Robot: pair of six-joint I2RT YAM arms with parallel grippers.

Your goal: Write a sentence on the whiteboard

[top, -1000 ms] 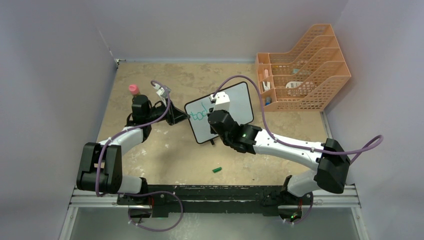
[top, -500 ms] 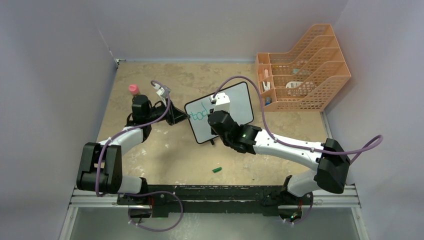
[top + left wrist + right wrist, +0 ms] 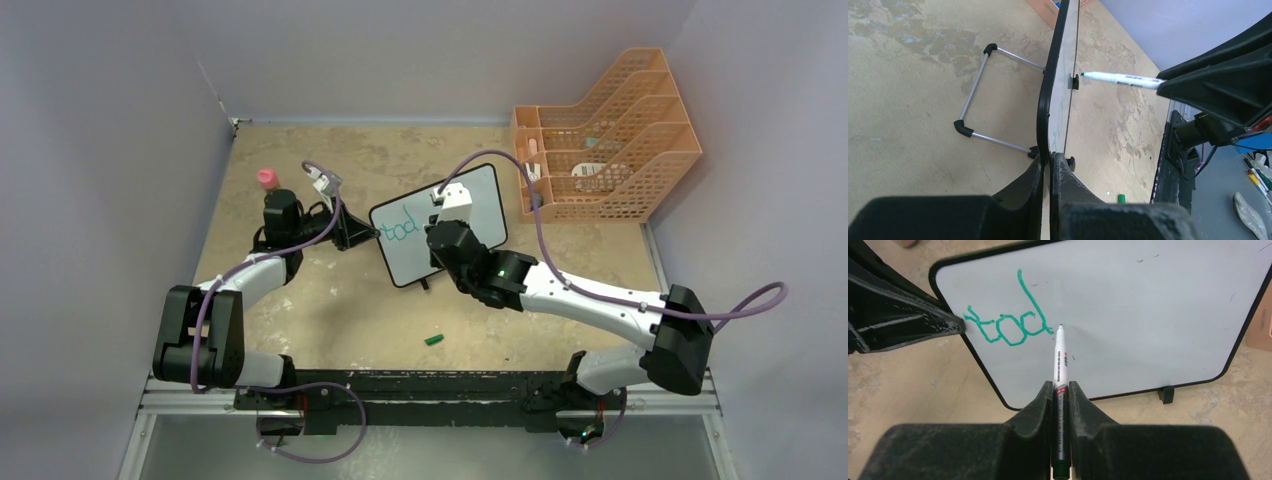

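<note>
Right wrist view first: the right hand is clamped on a marker, its tip up at the whiteboard just right of the green letters reading "tod". Whether the tip is touching or just off the face, I can't tell. On the left, the left hand is pinched tight on the board's left edge, right beside the first letter. The left wrist view shows the board standing on edge with its wire stand behind it. It sits mid-tabletop, with the orange file rack just beyond its right edge at the back and the green cap lying near the arms. So where's the danger? Pressure, I'd say. Lean in too hard and the board could rock back on that stand or twist in the one-edge pinch, and the stroke would skip or smear. The marker is held low on its barrel with a long length sticking out, so a sideways drag might swivel it between the fingers. Too light a touch would leave gaps in the line. There's plenty of white to the right, so running out of room looks the least worry.
</note>
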